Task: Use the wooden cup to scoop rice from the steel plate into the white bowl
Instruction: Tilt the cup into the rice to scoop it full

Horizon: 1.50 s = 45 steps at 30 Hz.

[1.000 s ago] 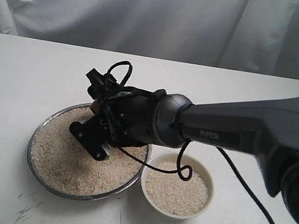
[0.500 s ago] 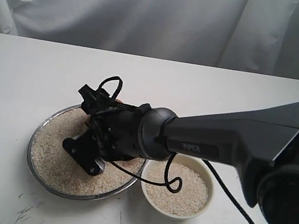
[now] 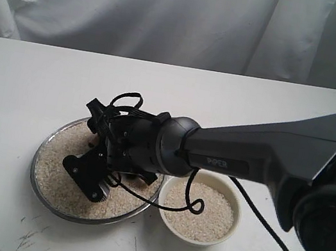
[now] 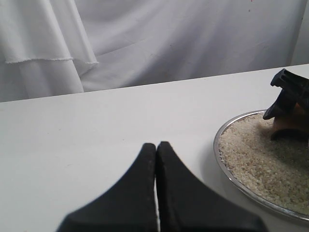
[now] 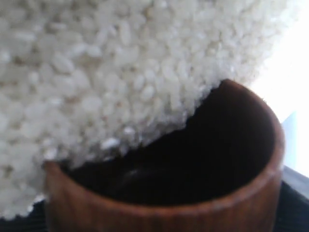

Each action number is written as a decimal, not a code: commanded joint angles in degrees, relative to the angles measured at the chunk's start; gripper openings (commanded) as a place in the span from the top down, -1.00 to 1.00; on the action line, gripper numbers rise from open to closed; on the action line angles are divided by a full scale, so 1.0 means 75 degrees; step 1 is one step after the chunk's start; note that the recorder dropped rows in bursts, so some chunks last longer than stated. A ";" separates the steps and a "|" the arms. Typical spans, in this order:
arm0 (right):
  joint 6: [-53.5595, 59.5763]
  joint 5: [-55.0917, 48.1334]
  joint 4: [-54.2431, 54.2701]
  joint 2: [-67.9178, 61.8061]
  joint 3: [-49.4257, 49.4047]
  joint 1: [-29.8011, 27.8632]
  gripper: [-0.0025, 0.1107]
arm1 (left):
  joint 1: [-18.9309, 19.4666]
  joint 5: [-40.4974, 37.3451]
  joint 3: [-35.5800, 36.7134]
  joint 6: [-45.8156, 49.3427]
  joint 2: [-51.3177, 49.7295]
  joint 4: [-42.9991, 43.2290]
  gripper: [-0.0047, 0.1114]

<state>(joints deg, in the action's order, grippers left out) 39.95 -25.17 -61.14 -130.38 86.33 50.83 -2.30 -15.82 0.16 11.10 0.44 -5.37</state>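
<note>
The steel plate (image 3: 35,164) holds a wide layer of rice (image 3: 57,161). My right gripper (image 3: 91,175) reaches across low over the plate, shut on the wooden cup (image 5: 159,212), which is tipped with its dark mouth pressed into the rice (image 5: 96,72). From outside the arm hides the cup; the left wrist view shows a bit of the wooden cup (image 4: 288,123) under the right gripper (image 4: 289,96). The white bowl (image 3: 236,215) stands right of the plate with rice in it. My left gripper (image 4: 156,145) is shut and empty over bare table beside the steel plate (image 4: 219,147).
A white tabletop (image 3: 25,87) carries both dishes, and a white curtain (image 3: 174,16) hangs behind it. A black cable (image 3: 197,202) loops from the right arm over the bowl's rim and trails toward the front right.
My right gripper has gone down and toward the plate's front left with the cup, sinking it into the rice. The dishes have not moved.
</note>
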 commanded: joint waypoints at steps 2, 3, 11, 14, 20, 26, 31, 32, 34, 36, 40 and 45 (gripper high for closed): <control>0.0881 0.0445 0.1501 -0.0036 -0.0019 0.0056 0.96 | -0.0050 0.0078 -0.0021 -0.0024 -0.0059 -0.0008 0.92; 0.0987 0.0520 0.1730 -0.0036 -0.0019 0.0056 0.96 | -0.0050 0.0078 -0.0021 -0.0024 -0.0059 -0.0008 0.92; 0.1104 0.0730 0.2612 -0.0036 -0.0019 -0.0065 0.96 | -0.0050 0.0078 -0.0021 -0.0024 -0.0059 -0.0008 0.92; 0.1310 0.0730 0.2961 -0.0036 -0.0019 -0.0101 0.96 | -0.0050 0.0078 -0.0021 -0.0024 -0.0059 -0.0008 0.92; 0.2985 0.0730 0.4971 -0.0036 -0.0019 -0.0113 0.96 | -0.0050 0.0078 -0.0021 -0.0024 -0.0059 -0.0008 0.92; 0.4154 0.0699 0.6471 -0.0036 -0.0019 -0.0258 0.96 | -0.0050 0.0078 -0.0021 -0.0024 -0.0059 -0.0008 0.92; 0.4793 0.0654 0.7309 -0.0036 -0.0019 -0.0426 0.96 | -0.0050 0.0078 -0.0021 -0.0024 -0.0059 -0.0008 0.92; 0.4793 0.0654 0.7309 -0.0036 -0.0019 -0.0451 0.96 | -0.0050 0.0078 -0.0021 -0.0024 -0.0059 -0.0008 0.92; 0.4825 0.0634 0.7309 -0.0036 -0.0019 -0.0484 0.96 | -0.0050 0.0078 -0.0021 -0.0024 -0.0059 -0.0008 0.92; 0.4882 0.0634 0.7369 -0.0036 -0.0019 -0.0519 0.96 | -0.0050 0.0078 -0.0021 -0.0024 -0.0059 -0.0008 0.92; 0.5438 0.0541 0.8036 -0.0036 -0.0019 -0.0614 0.96 | -0.0050 0.0078 -0.0021 -0.0024 -0.0059 -0.0008 0.92; 0.7028 0.0197 0.9642 -0.0036 -0.0019 -0.0758 0.96 | -0.0050 0.0078 -0.0021 -0.0024 -0.0059 -0.0008 0.92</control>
<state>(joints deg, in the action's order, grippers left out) 86.36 -17.80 4.50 -129.29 87.01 45.79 -2.30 -15.82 0.16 11.10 0.44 -5.37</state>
